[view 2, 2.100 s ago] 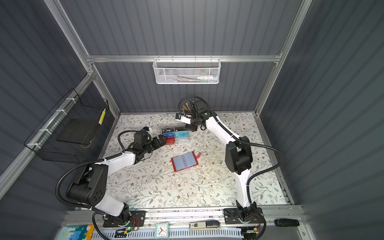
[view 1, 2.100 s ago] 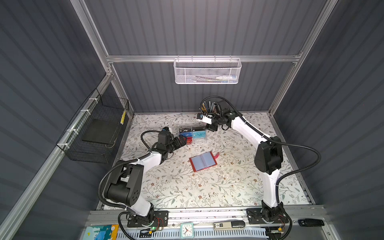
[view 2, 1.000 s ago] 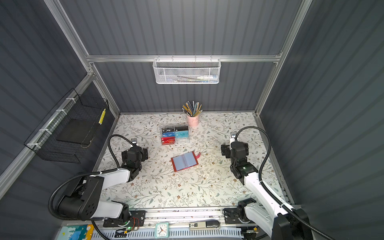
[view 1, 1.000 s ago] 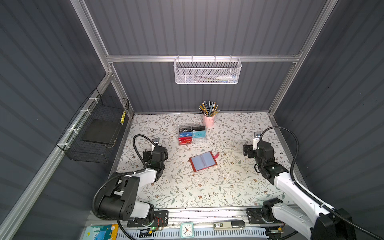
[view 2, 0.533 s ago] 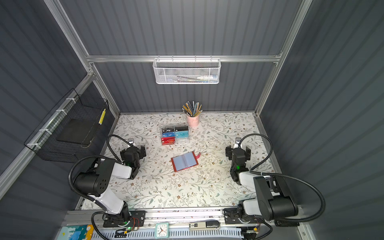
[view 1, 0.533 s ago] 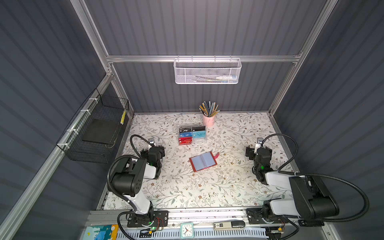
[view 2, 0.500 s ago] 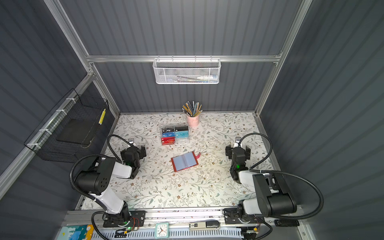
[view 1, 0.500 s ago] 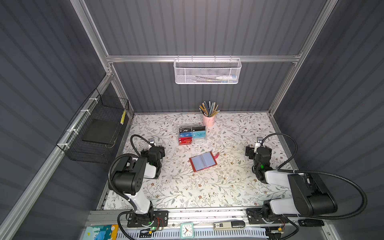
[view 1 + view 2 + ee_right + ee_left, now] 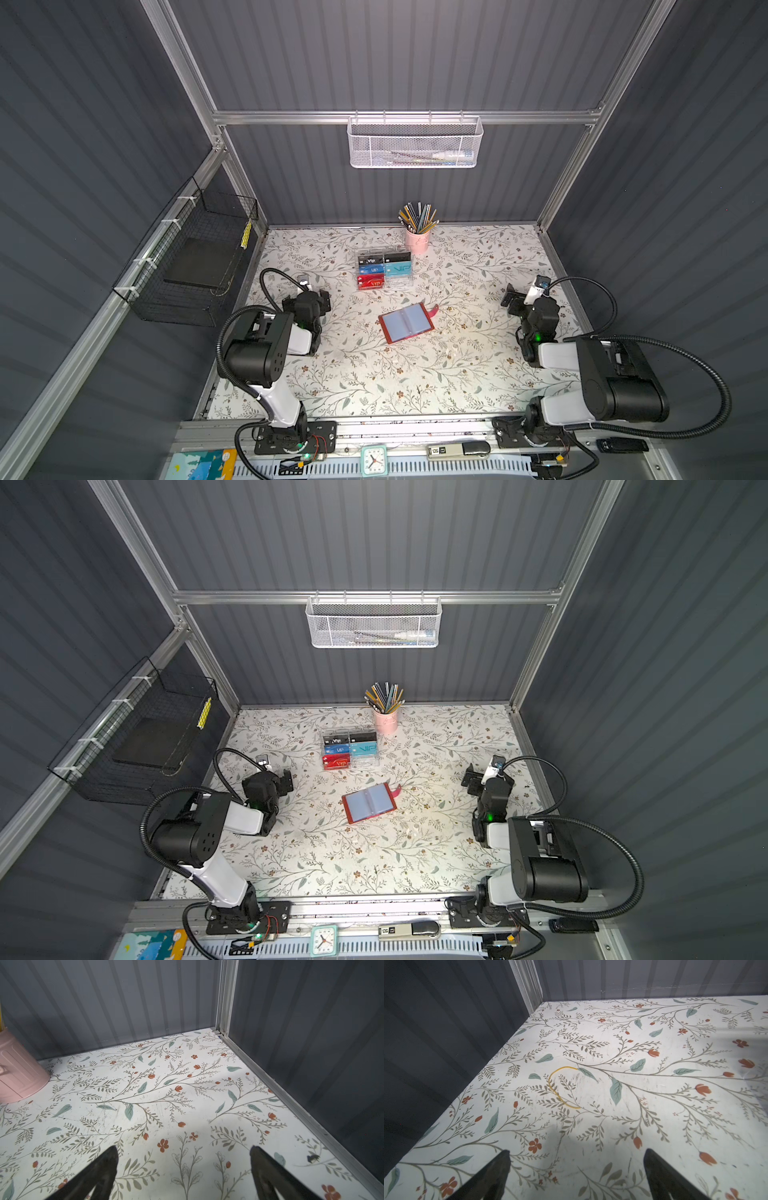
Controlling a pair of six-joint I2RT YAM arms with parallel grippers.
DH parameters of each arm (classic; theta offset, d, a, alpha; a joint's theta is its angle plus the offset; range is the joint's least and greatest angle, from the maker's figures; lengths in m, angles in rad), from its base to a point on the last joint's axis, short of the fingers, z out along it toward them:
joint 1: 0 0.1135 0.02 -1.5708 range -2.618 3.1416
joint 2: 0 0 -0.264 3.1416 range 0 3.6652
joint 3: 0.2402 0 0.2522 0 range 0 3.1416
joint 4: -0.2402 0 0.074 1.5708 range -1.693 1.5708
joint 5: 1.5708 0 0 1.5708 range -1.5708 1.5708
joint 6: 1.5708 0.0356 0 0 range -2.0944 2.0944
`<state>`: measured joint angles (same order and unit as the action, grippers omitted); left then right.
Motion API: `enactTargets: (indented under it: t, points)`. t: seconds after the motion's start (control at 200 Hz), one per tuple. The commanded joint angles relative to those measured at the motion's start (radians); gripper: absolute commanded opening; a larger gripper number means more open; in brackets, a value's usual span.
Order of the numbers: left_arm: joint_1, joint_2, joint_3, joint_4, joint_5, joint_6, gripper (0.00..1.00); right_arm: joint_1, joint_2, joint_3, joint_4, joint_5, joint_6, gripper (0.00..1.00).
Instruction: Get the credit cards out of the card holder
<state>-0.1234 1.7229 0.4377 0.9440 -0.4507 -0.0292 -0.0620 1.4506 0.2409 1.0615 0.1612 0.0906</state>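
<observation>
The card holder (image 9: 407, 323) (image 9: 369, 802), a red booklet, lies open in the middle of the table, blue-grey sleeves up and snap tab to the right. I make out no card in its sleeves. Credit cards, among them a teal one (image 9: 397, 269) and a black one (image 9: 370, 260), lie in the clear compartmented box (image 9: 350, 751) behind it. My left gripper (image 9: 322, 300) (image 9: 576, 1153) rests far left of the holder, open and empty. My right gripper (image 9: 510, 300) (image 9: 184, 1150) rests far right, also open and empty.
A pink cup of pencils (image 9: 417, 239) (image 9: 18, 1072) stands behind the box. A yellow rubber band (image 9: 560, 1086) lies on the table ahead of the left gripper. A white mesh basket (image 9: 415, 143) hangs on the back wall and a black wire basket (image 9: 195, 262) on the left wall.
Both arms have drawn back from the clear box and folded down at the table's sides. Over the last half second they barely move. The card holder has stayed put.
</observation>
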Motion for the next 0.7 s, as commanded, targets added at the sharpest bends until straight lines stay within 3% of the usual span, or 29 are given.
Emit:
enactTargets:
  t: [0.0, 0.14, 0.695]
  points:
    - [0.005, -0.001, 0.01, 0.035, 0.005, 0.003, 1.0, 0.005, -0.004, 0.009, 0.039, 0.011, 0.019, 0.99]
    - [0.005, -0.001, 0.009, 0.035, 0.006, 0.003, 1.0, 0.012, 0.0, 0.052, -0.04, 0.011, 0.012, 0.99]
    - [0.005, 0.0, 0.009, 0.035, 0.006, 0.004, 1.0, 0.013, 0.005, 0.052, -0.032, 0.01, 0.011, 0.99]
